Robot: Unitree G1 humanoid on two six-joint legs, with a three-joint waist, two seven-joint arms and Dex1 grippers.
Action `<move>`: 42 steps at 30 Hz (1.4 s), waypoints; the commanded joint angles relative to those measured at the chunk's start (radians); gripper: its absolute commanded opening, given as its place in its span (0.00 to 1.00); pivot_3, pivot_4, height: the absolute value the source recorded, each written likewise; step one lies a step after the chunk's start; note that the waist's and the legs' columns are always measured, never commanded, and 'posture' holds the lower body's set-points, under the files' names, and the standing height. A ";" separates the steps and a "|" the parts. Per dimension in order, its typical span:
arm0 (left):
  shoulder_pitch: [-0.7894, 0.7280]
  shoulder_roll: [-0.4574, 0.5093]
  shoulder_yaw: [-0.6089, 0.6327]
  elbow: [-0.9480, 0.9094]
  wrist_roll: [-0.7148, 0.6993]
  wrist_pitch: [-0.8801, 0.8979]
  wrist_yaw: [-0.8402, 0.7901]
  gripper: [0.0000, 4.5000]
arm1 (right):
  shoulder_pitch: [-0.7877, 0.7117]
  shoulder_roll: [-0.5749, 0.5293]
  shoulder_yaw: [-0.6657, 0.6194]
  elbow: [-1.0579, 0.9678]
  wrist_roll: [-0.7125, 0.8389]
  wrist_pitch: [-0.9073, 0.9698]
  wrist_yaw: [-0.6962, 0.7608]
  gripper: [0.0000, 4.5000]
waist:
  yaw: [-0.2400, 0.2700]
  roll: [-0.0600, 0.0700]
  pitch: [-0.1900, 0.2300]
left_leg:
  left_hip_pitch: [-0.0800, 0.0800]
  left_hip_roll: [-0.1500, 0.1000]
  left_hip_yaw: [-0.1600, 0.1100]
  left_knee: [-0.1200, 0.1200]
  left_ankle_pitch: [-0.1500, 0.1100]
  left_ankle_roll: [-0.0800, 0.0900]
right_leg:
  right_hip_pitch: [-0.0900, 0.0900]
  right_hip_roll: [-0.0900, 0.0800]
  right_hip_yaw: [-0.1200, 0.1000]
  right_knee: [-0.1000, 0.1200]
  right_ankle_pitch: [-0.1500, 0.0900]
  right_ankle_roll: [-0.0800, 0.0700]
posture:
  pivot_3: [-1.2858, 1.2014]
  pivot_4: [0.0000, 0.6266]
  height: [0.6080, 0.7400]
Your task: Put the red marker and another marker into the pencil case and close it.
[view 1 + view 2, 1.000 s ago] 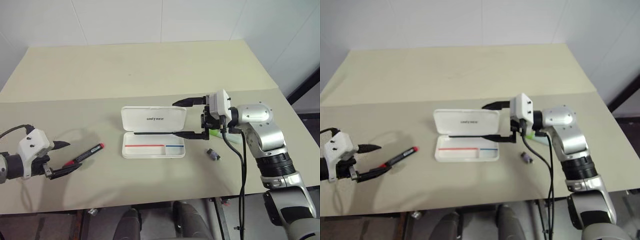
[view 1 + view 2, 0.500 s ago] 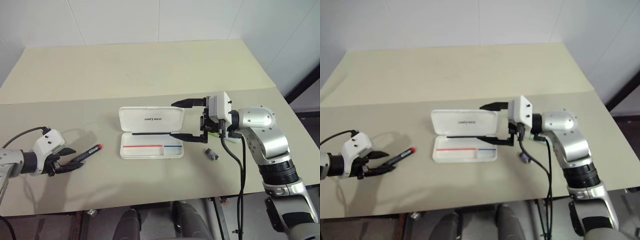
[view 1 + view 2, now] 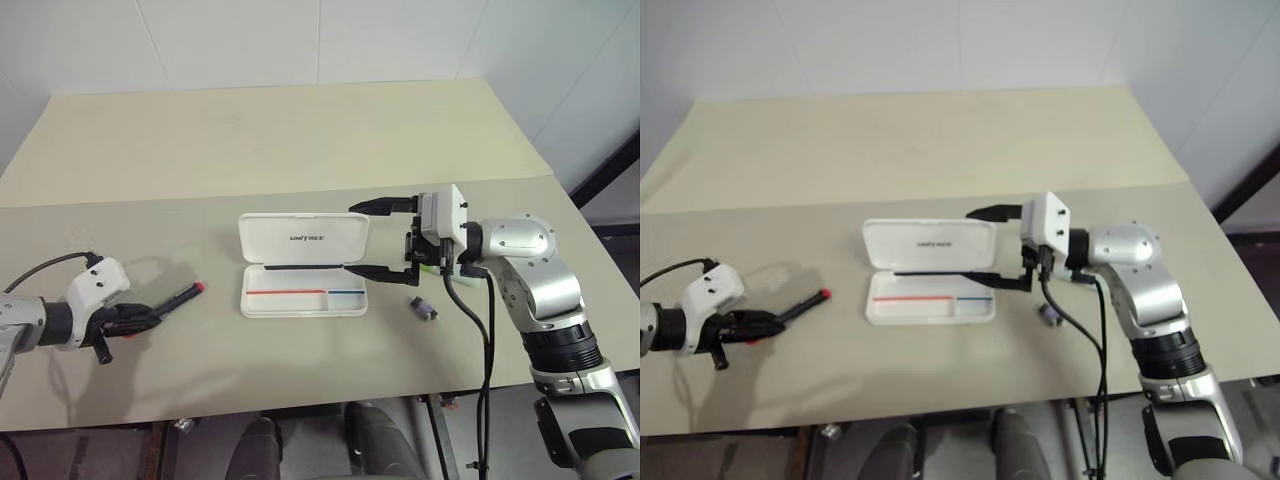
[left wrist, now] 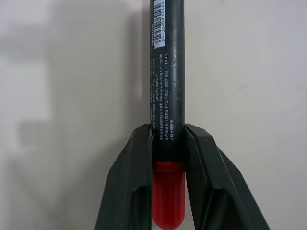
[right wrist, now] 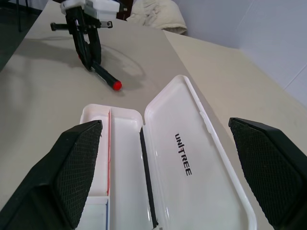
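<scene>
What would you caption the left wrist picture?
Left tool closed around the red marker lying on the table.

My fingers (image 5: 72,167) are standing wide over the open pencil case (image 5: 192,163); beyond, my left gripper (image 5: 88,57) is pinching the red marker (image 5: 108,79).

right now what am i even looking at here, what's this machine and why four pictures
It is a humanoid robot with two arms, each ending in a two-fingered black gripper. Two pictures come from cameras in its head, looking down on a table. The other two come from cameras on its wrists, looking along the fingers.

On the table lies an open white pencil case. A small dark object lies to its right, and a green marker shows behind the right gripper.

The left gripper is shut on the red marker, which the left wrist picture shows pinched between the fingers. The right gripper hangs open beside the case, holding nothing.
</scene>
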 commanded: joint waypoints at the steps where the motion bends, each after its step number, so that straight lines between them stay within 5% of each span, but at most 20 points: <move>1: -0.028 0.037 0.055 -0.059 -0.045 -0.030 -0.061 0.12 | 0.004 -0.021 -0.046 0.023 -0.010 -0.043 -0.010 1.00 | 0.001 0.000 0.000 | 0.000 0.000 0.000 0.000 0.000 0.000 | 0.000 0.000 0.000 0.000 0.000 0.000 | 0.52 0.24 1.00; 9: -0.208 -0.020 -0.056 -0.153 -0.118 -0.030 -0.097 0.12 | 0.017 -0.037 -0.073 0.108 -0.034 -0.084 -0.030 1.00 | 0.003 0.000 0.000 | 0.000 0.000 0.001 0.001 0.000 0.000 | 0.000 0.000 0.000 0.001 0.001 0.002 | 0.52 0.24 1.00; 22: -0.608 -0.295 -0.446 0.039 0.100 -0.144 -0.037 0.12 | 0.129 -0.128 -0.134 0.061 -0.048 -0.057 -0.079 1.00 | 0.012 0.000 0.000 | 0.000 0.000 0.001 0.003 0.000 0.000 | 0.000 0.003 0.002 0.002 0.005 0.010 | 0.52 0.24 1.00; 42: -0.706 -0.428 -0.593 0.176 0.316 -0.317 -0.028 0.12 | 0.244 -0.144 -0.193 -0.125 -0.026 0.042 -0.179 1.00 | 0.025 0.000 0.000 | -0.001 0.000 0.001 0.012 0.000 0.000 | 0.002 0.003 0.004 0.003 0.006 0.012 | 0.52 0.24 1.00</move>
